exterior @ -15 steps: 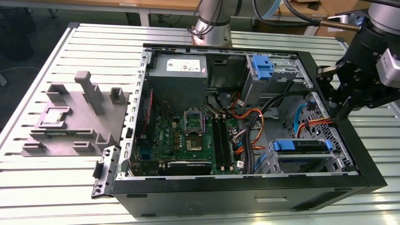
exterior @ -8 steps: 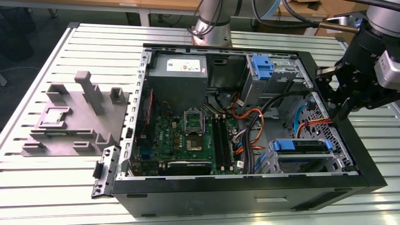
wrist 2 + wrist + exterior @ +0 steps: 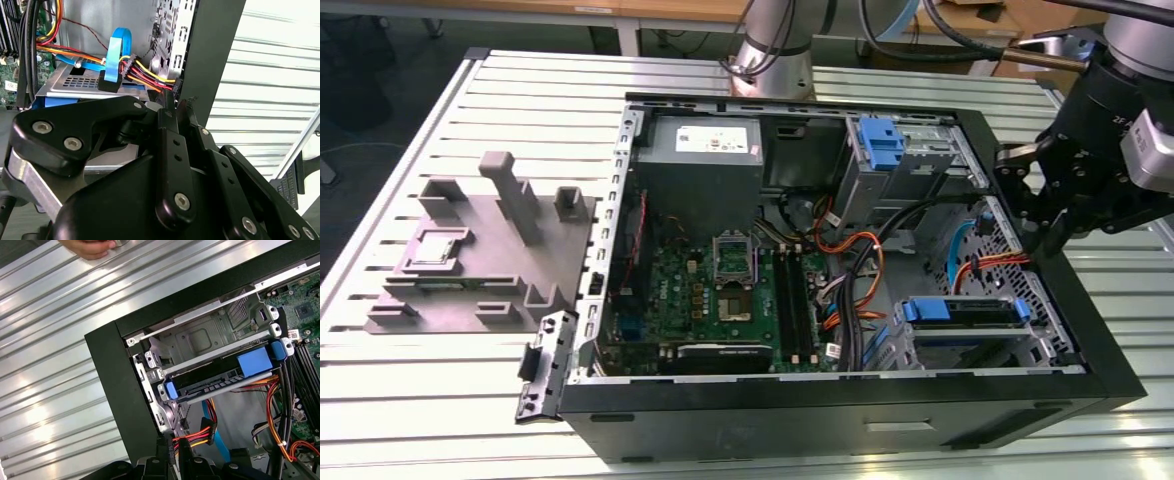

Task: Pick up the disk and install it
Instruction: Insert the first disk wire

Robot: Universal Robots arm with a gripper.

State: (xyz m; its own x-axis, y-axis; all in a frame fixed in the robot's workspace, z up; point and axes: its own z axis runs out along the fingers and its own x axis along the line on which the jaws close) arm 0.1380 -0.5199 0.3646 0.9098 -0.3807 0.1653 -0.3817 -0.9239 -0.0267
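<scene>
The disk (image 3: 961,312) sits slotted in its bay inside the open case (image 3: 847,405). The pincer (image 3: 1051,235) hovers nearby, fingers gripping the power cable's connector.

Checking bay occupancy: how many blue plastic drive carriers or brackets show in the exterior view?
2. One blue bracket stands at the case's far bay; one blue-framed disk sits in the near bay by the exterior view's right wall. Cables may hide others.

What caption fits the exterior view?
Robot pincer at the open computer case's side wall, disk seated in its bay, grey holder block alongside.
</scene>
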